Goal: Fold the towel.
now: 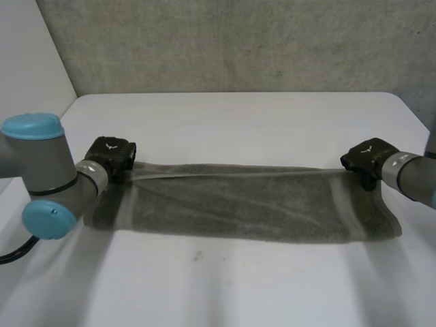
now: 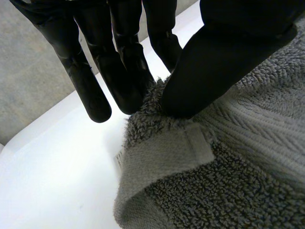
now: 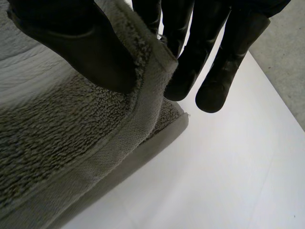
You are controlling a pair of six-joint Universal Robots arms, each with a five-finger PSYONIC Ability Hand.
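Left arm [image 1: 42, 172]: comes in low at the near left, grey joint with blue caps, reaching out to the towel's left end.
Left hand [image 1: 111, 157]: at the far left corner of the towel [image 1: 245, 206].
Left grip: thumb [image 2: 209, 71] pressed down on the pile, pinching the corner against the fingers [image 2: 125, 71] behind it; one finger hangs free just off the cloth.
Towel: grey terry, a long band lying across the middle of the white table [image 1: 238, 119], left to right.
Far edge: drawn in a straight line between the two hands and lifted a little off the layer beneath (near edge lies flat).
Hem [image 2: 164, 155]: flat woven strip, curling over just below the left thumb.
Right hand [image 1: 368, 158]: at the far right corner of the towel.
Right grip: thumb on top of the hem, fingers behind it, corner clamped between them; a lower layer rests on the table underneath.
Backdrop: grey wall [image 1: 238, 41] behind the table's far edge.
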